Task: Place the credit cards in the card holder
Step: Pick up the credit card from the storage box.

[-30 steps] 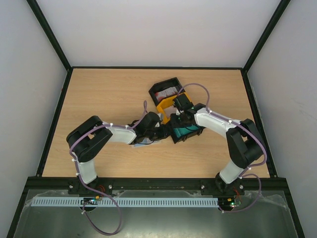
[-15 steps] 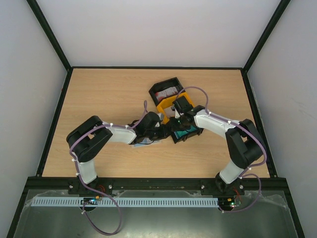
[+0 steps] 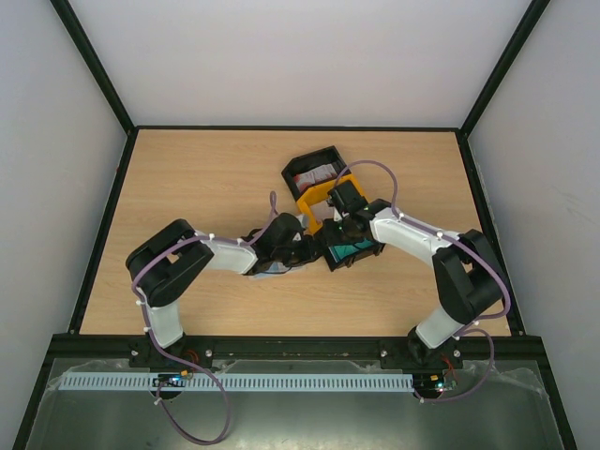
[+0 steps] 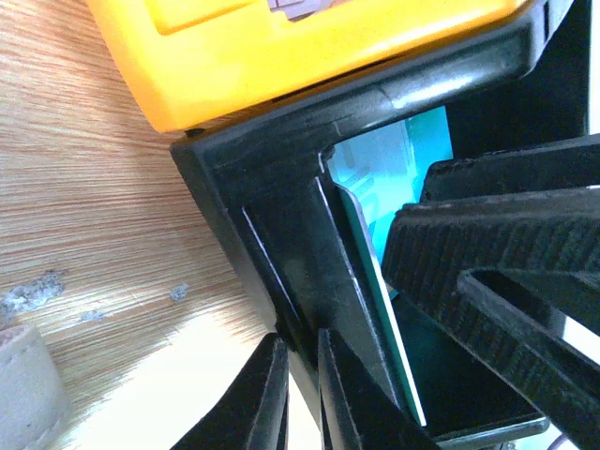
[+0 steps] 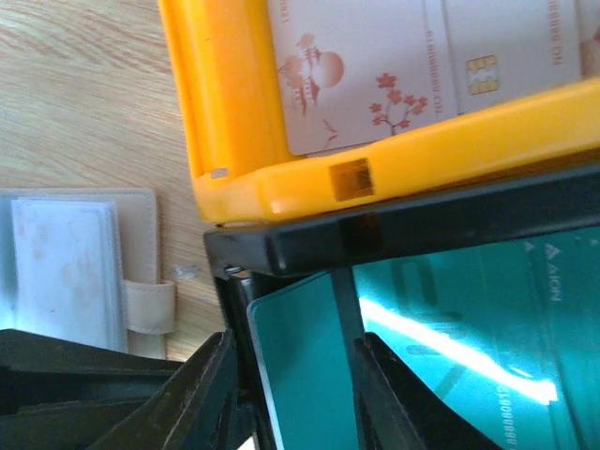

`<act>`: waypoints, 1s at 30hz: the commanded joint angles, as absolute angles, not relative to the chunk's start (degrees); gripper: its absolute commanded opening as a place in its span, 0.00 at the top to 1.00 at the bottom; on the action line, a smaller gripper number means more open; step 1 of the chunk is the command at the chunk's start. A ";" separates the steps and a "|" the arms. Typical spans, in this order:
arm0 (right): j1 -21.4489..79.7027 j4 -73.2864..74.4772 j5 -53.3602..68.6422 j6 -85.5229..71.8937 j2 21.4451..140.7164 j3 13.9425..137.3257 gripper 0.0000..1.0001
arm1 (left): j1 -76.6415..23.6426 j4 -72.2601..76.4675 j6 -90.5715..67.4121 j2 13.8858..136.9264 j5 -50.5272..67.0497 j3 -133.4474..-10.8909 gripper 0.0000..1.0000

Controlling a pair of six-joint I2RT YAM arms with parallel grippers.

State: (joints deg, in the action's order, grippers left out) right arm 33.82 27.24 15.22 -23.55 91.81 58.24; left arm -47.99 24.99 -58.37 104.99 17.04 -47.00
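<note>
The right gripper [image 5: 295, 380] is seen with its jaws spread. A teal card [image 5: 292, 342] is framed between them, standing on edge and tilted, not clamped. Whether either pad touches it cannot be told. The card's lower part is set inside the near black compartment of the tray [image 5: 309, 242], close against the wall nearest the left arm. Little slack is left between that wall, the card and the fingers. A second teal card [image 5: 469, 309] is laid flat on the floor of the same compartment. Beyond the black rim, a whitish card [image 5: 375, 66] with a blossom print and a chip is held in the yellow middle compartment. A reddish card [image 3: 319, 174] is made out in the far black one.

The left gripper [image 4: 302, 389] is pressed almost together, with only a thin slit left between the fingers; whether anything is pinched cannot be told. Its tips are placed at the outer near corner of the tray, just beside the right fingers, so the two wrists are crowded there.

The card holder [image 5: 139, 234] is laid open and flat on the table [image 3: 187, 178], just beside that corner of the tray, with its middle covered by the left gripper. Broad wood is left around the tray to the left, on the near side and to the right, bounded by the black frame [image 3: 281, 345].
</note>
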 commanded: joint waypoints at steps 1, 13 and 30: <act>34.60 29.13 9.40 -23.82 91.67 57.46 0.67 | -48.60 29.88 -61.72 105.88 15.50 -45.40 0.87; 36.10 23.41 14.54 -26.49 91.65 53.80 0.62 | -49.30 31.00 -63.05 106.53 12.86 -45.65 0.87; 36.25 24.03 14.90 -27.53 89.06 53.14 0.86 | -49.93 31.69 -62.69 106.34 12.36 -45.48 0.87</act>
State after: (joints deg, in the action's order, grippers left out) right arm 35.44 22.90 14.46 -27.07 91.33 53.80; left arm -49.50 29.65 -63.44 105.80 13.23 -45.80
